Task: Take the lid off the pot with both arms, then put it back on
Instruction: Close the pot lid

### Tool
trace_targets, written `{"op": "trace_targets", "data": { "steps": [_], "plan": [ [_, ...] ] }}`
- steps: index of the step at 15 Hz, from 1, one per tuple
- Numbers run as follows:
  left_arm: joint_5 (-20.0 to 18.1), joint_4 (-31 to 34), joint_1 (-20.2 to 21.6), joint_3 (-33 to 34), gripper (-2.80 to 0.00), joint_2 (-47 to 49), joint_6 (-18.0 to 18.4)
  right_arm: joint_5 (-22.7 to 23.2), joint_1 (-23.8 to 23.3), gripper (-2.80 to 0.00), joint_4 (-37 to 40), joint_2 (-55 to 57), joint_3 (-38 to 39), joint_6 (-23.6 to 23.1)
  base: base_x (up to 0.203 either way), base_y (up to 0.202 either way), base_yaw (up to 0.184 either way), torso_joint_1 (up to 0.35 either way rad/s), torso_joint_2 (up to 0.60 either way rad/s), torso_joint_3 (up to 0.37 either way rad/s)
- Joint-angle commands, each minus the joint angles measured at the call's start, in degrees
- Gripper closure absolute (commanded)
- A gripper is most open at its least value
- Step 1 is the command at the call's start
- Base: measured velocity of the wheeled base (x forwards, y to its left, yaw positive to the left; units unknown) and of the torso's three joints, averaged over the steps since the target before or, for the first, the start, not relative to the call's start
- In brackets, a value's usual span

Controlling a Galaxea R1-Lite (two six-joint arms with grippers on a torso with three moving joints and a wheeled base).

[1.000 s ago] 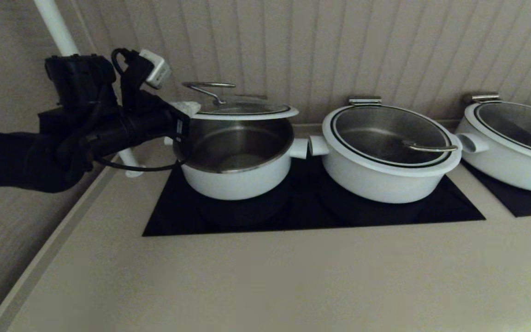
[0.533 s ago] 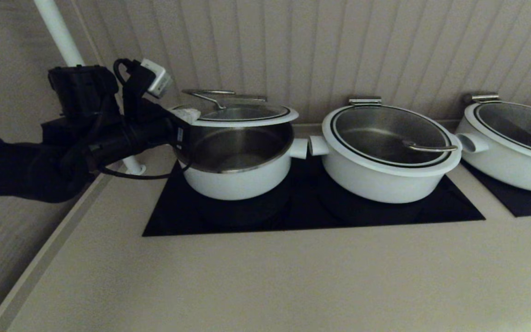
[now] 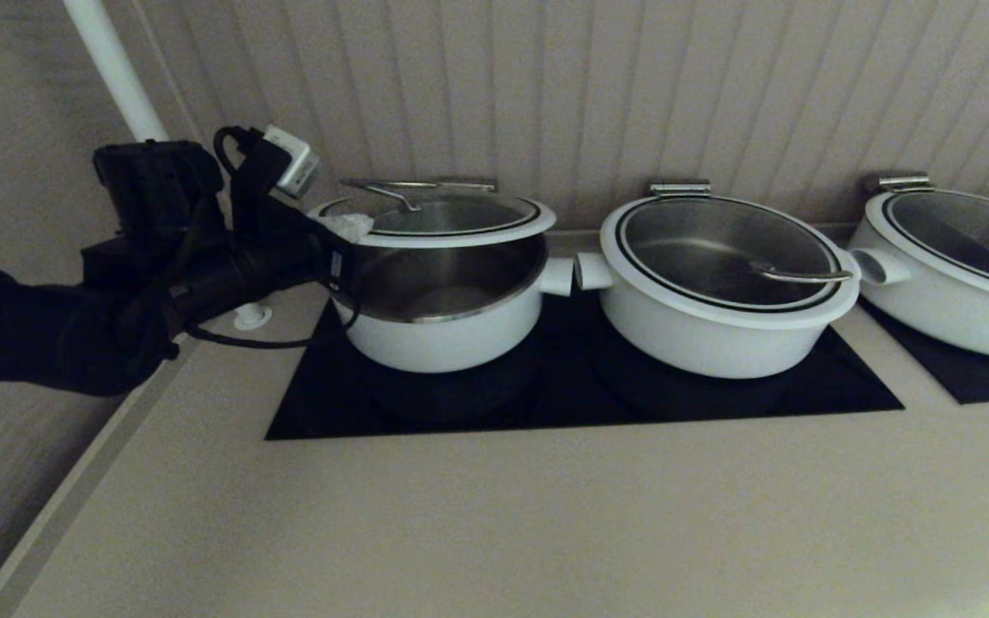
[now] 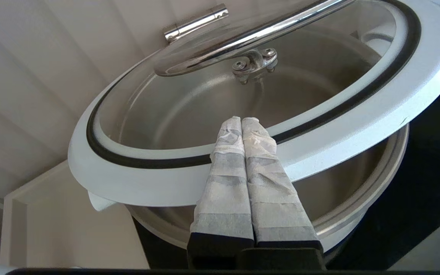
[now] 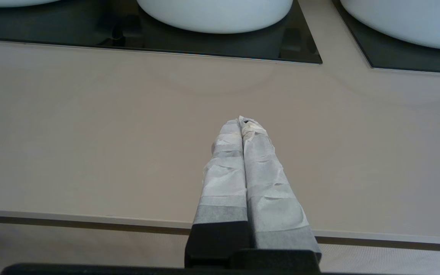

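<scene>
The lid (image 3: pixel 447 215) hovers tilted just above the small white pot (image 3: pixel 434 335), its front side raised and a gap showing the steel inside. Its steel loop handle (image 3: pixel 387 184) is on top. My left gripper (image 3: pixel 347 225) is shut at the lid's left edge. In the left wrist view the taped fingers (image 4: pixel 227 168) lie pressed together across the top of the lid's white rim (image 4: pixel 357 122), with the pot's rim (image 4: pixel 376 191) below. My right gripper (image 5: pixel 241 120) is shut and empty over the counter's front, out of the head view.
A wider white pot (image 3: pixel 718 335) with its own lid stands right beside the small pot on the black cooktop (image 3: pixel 580 403). A third pot (image 3: pixel 958 292) is at the far right. A white pipe (image 3: pixel 117 69) and the panelled wall stand behind. The beige counter (image 3: pixel 494 515) lies in front.
The lid and my left gripper have come down together, and the gap between the lid and the pot has narrowed. The lid now tilts less.
</scene>
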Motion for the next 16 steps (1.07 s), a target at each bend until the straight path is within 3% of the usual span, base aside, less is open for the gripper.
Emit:
{"op": "trace_targets", "data": {
  "steps": [1,16],
  "plan": [
    [0.26,-0.78,0.01,2.25,0.00,0.23,0.00,0.03,0.00,0.00,0.07,-0.02,0.00,-0.06,0.000,0.000,0.000,0.000,0.00,0.000],
    [1.41,-5.36,0.02,3.70,0.00,4.08,-0.27,0.03,0.00,0.00,0.01,-0.02,0.00,-0.06,0.000,0.000,0.000,0.000,0.00,0.000]
  ]
}}
